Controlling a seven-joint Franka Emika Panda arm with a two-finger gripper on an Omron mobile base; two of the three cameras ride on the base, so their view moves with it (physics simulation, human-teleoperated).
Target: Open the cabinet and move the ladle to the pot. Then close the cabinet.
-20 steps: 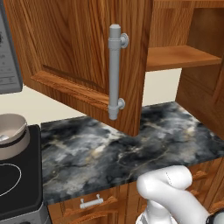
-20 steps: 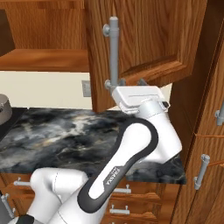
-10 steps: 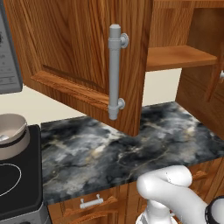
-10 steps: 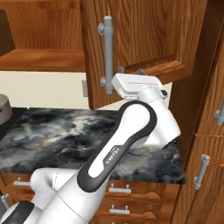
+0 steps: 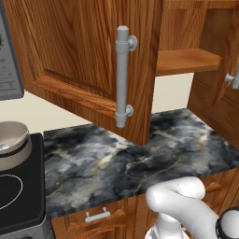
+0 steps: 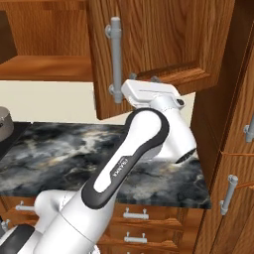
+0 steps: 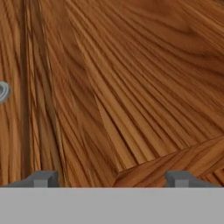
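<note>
Dark marble counter (image 5: 140, 154) under a reddish-brown cabinet (image 6: 163, 34) with both doors swung out

Largest to smallest: the cabinet hangs open, its shelf (image 5: 186, 60) showing bare at this angle; the white arm arcs up from the base, its hand raised close against the underside corner of the right door (image 6: 193, 74); the pot (image 5: 13, 144) sits at the far left on the stove (image 5: 18, 196), well apart; the gripper (image 7: 111, 178) stands wide, holding nothing, fingertips (image 7: 41, 178) facing wood grain; the ladle I cannot make out; risk, as I judge it: so near the panel, a lift or turn could knock the door edge or snag its bar handle (image 6: 115, 59)
</note>
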